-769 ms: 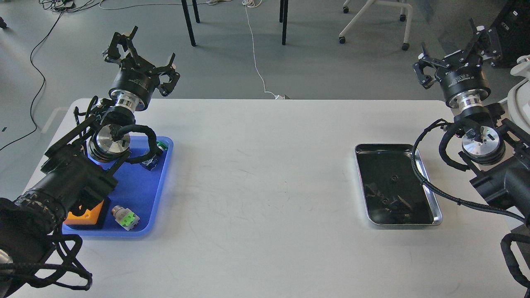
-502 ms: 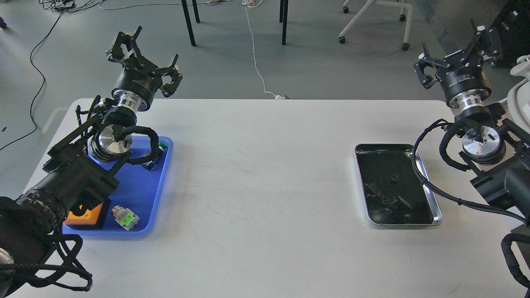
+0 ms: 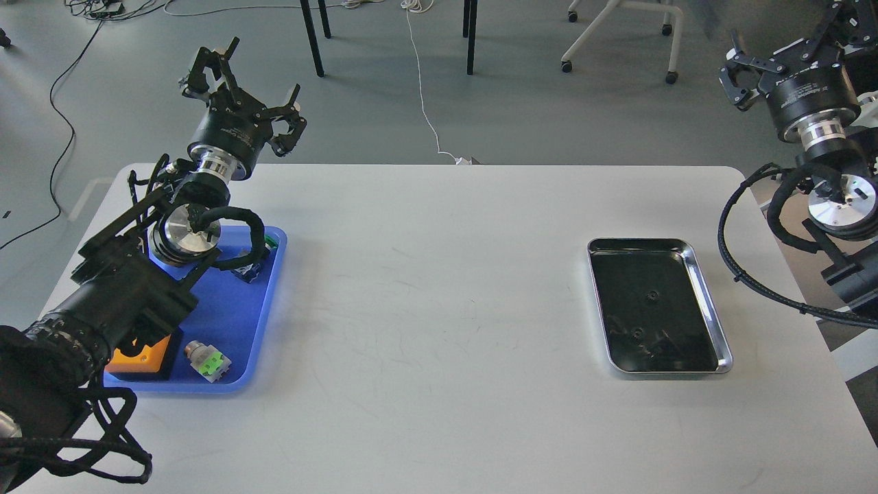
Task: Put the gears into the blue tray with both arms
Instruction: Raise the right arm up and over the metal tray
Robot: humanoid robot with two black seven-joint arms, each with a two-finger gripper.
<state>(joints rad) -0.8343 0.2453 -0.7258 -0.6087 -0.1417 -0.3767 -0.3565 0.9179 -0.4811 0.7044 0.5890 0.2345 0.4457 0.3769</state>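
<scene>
Two gears (image 3: 652, 296) (image 3: 638, 333) in silver tray (image 3: 713, 322), well apart from blue tray (image 3: 233, 322) on worktop (image 3: 439, 309). Left fingers (image 3: 236, 86) spread, empty; right fingers (image 3: 789, 51) spread, empty. Wrist label unreadable.

Grey smooth floor (image 3: 535, 116) fills the far side, evenly lit with soft glare. White table (image 3: 439, 309) with rounded corners takes up most of the view (faint scuffs on top). Two black furniture legs (image 3: 312, 38) and (image 3: 470, 38) stand at top centre. White cable (image 3: 422, 89) runs down the floor to a white plug (image 3: 465, 160) at the table's far edge. Black cables (image 3: 58, 103) trail at far left. White chair base on castors (image 3: 621, 34) at top right.
</scene>
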